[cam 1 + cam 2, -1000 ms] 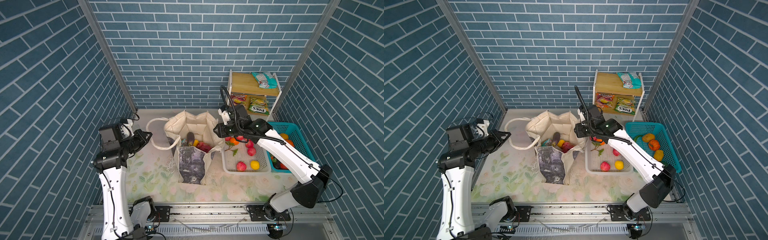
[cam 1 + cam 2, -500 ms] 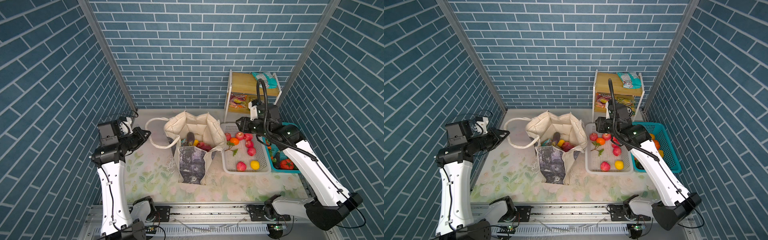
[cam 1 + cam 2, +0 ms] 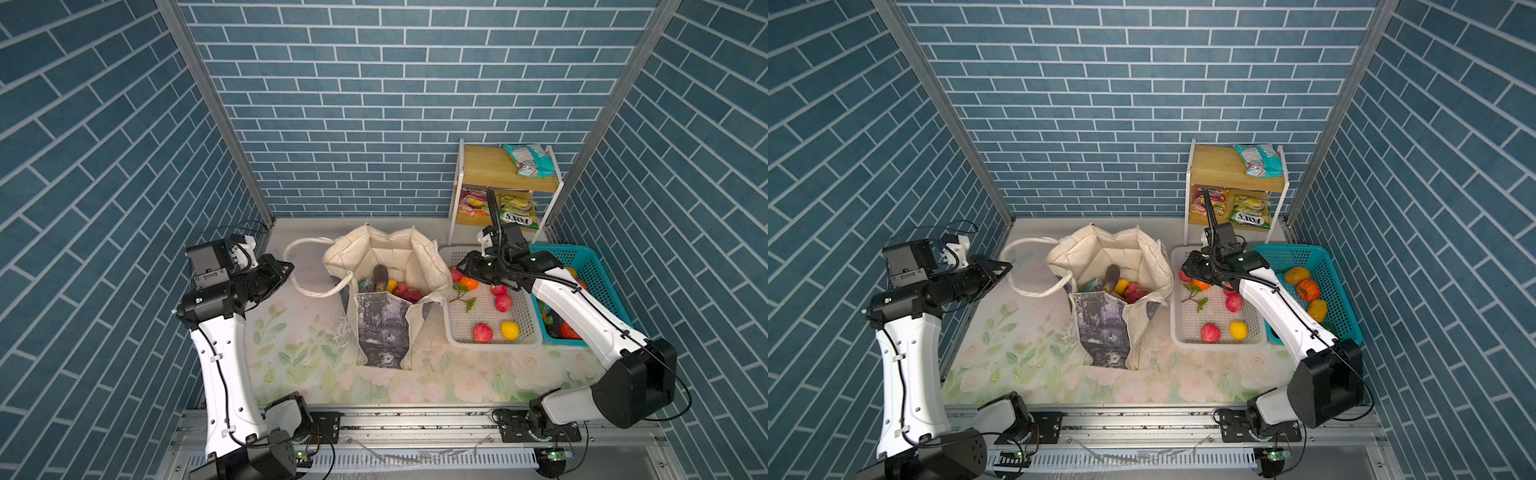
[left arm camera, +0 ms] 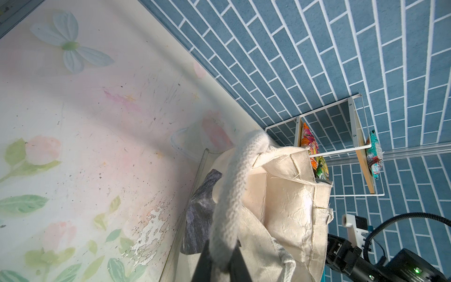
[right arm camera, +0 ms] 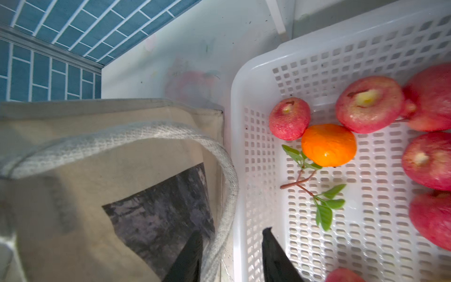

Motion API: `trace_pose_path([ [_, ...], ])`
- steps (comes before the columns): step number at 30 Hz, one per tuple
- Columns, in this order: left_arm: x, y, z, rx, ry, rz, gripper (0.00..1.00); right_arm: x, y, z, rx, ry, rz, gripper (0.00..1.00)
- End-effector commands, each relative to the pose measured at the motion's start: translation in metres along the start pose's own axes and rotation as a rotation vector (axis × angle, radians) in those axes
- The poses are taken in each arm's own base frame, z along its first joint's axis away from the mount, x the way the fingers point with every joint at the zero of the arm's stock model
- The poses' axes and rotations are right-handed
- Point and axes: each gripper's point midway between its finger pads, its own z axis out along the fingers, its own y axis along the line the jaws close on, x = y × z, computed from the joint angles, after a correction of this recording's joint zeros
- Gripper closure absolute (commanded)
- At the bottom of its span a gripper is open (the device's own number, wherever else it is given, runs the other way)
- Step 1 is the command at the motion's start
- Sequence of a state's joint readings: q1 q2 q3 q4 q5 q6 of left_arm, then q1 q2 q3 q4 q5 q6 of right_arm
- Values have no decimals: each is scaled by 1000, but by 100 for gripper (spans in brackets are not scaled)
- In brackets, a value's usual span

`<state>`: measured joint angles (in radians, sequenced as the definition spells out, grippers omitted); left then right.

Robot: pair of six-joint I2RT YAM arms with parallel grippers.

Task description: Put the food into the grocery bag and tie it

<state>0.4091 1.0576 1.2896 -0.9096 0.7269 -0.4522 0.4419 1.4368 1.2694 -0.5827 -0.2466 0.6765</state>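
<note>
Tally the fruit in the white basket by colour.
Red apples: 6
Orange: 1
Yellow fruit: 1
Total: 8, all in the white basket.

Staged shop booth with brick-print walls (image 3: 374, 104) and snack shelf (image 3: 490, 170)

In the right wrist view the picture's edge cuts off the right gripper (image 5: 231, 232) beside the grocery bag (image 5: 73, 195) to two dark fingertips, and the apples (image 5: 432, 161) farthest from the bag run out of frame. In the left wrist view the bag's handle (image 4: 231, 195) blurs where it enters the left gripper (image 4: 222, 246), itself cut by the edge. In both top views the bag's front wall partly hides the food (image 3: 399, 289) inside.
</note>
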Motion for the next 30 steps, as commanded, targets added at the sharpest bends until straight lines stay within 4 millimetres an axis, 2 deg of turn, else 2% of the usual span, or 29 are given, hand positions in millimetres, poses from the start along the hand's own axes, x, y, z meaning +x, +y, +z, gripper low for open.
trace_pose_path([
  [1, -2, -1, 0, 17, -7, 20, 91, 4, 9, 15, -68, 35, 43, 58],
  [8, -2, -2, 1, 25, -4, 20, 91, 19, 12, 39, -71, 105, 37, 57],
  [13, -1, -1, 1, 27, -2, 21, 91, 28, 5, 51, -48, 133, 42, 57],
  [23, 1, 0, 3, 30, 2, 17, 91, 33, -5, 69, -17, 158, 51, 57],
  [30, 2, 1, 4, 31, 4, 16, 91, 31, -9, 77, -2, 165, 53, 68],
])
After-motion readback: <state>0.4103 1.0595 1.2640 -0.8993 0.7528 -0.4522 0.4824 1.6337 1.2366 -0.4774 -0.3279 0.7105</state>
